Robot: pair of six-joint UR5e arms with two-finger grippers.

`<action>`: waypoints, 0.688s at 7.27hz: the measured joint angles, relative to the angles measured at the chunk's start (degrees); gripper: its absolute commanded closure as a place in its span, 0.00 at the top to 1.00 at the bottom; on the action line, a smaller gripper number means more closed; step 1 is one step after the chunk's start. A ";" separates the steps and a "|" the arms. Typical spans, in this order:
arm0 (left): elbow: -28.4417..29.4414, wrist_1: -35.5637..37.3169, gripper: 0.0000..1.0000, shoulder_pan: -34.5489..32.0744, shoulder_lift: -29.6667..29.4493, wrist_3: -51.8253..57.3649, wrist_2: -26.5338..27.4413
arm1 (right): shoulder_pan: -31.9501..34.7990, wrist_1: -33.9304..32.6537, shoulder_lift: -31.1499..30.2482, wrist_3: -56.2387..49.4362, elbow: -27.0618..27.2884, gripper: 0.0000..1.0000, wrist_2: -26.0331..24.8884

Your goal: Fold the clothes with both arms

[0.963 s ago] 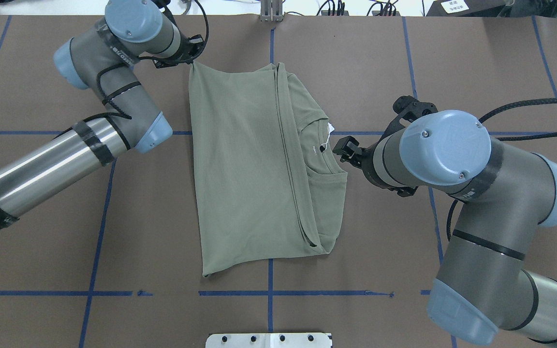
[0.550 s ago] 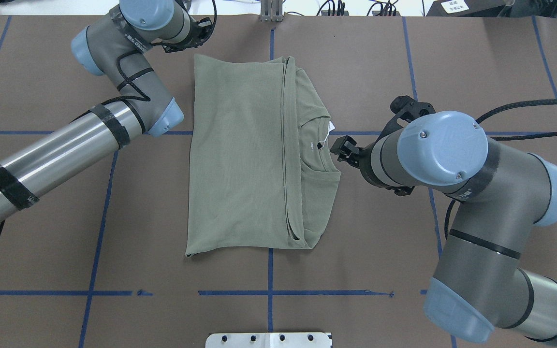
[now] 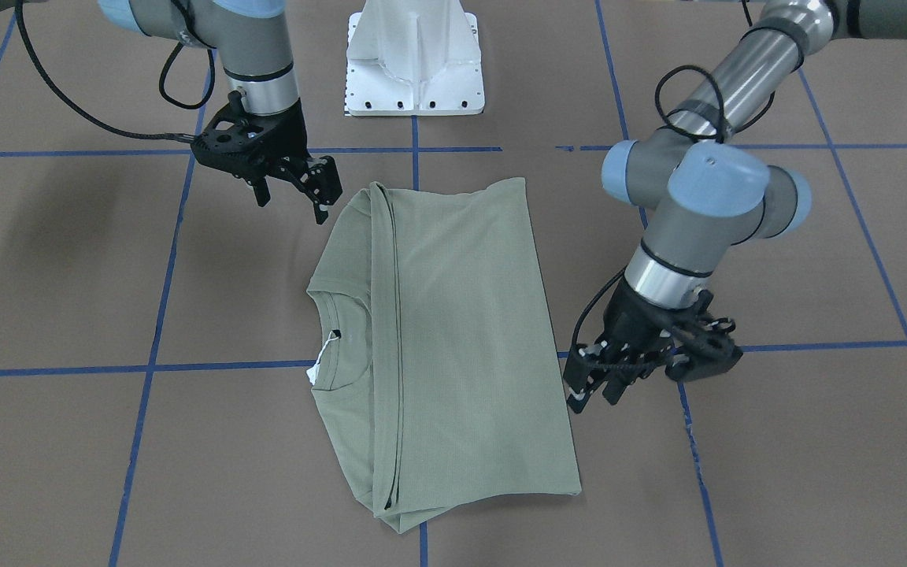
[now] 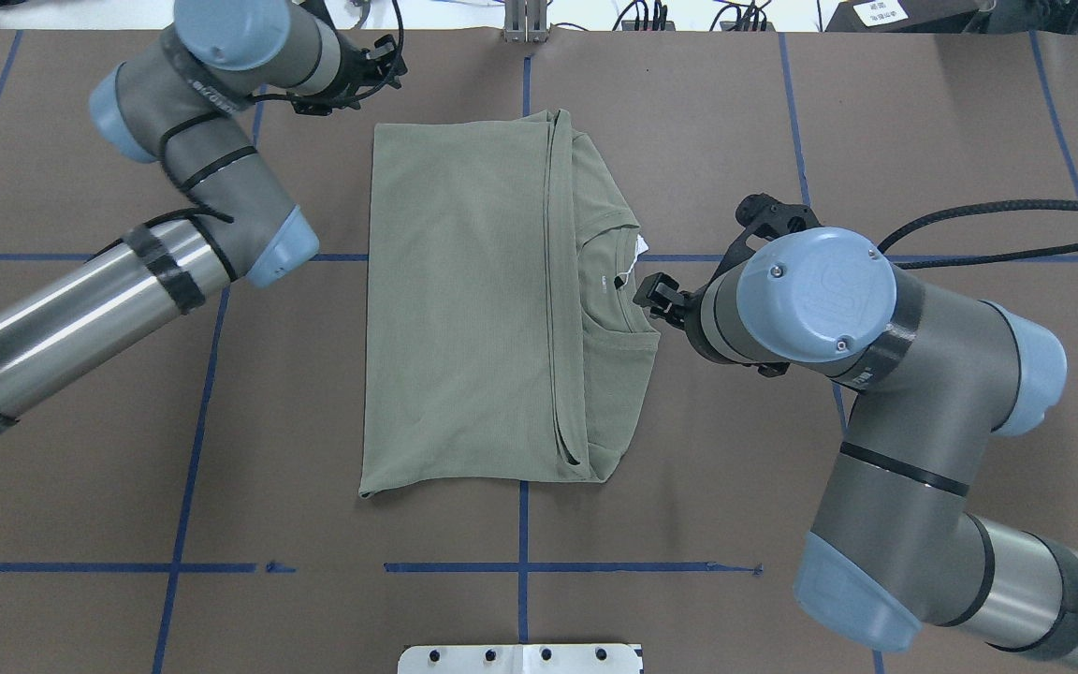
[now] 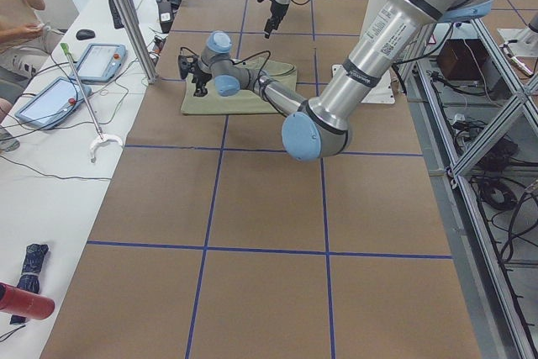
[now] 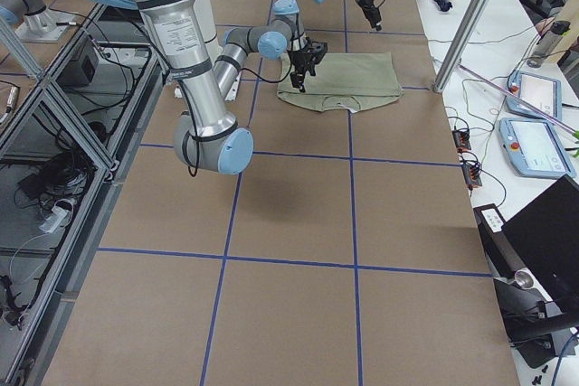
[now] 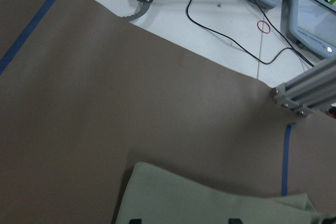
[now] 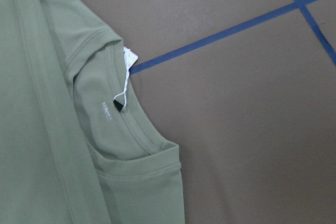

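Both claws are empty, so I judge the step in hand to be taking a fresh hold for the next fold. The left claw (image 3: 594,394) hangs open just beside the shirt (image 4: 464,309), off its long plain edge near the corner farthest from the robot. The right claw (image 3: 290,203) is open too, raised off the collar side. To do this well, each claw should pinch through every layer at its point on the shirt. Both should rise level and travel together, so that no layer drags or slips out. The moving edge should be laid square on the one beneath.

The shirt lies flat mid-counter (image 4: 782,140), somewhat toward the edge away from the robot. It is an uneven, long shape. A broad smooth panel covers most of it, and its doubled edge runs lengthwise. Beyond that edge a narrower strip shows the ribbed neckline (image 8: 134,124) with a white tag (image 8: 128,59). The cloth is pale sage knit, with no sleeves sticking out.
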 measured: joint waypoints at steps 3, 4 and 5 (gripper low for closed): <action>-5.76 0.01 0.64 0.61 4.53 -0.46 -1.22 | -0.89 -0.35 6.42 -19.18 -9.49 1.00 11.15; -5.29 -0.29 0.63 0.86 4.79 -0.27 -1.27 | -0.91 -0.58 8.40 -22.48 -12.27 1.00 14.47; -4.55 -0.36 0.63 0.97 4.90 -0.03 -1.30 | -1.02 -0.92 11.01 -23.80 -15.61 1.00 16.83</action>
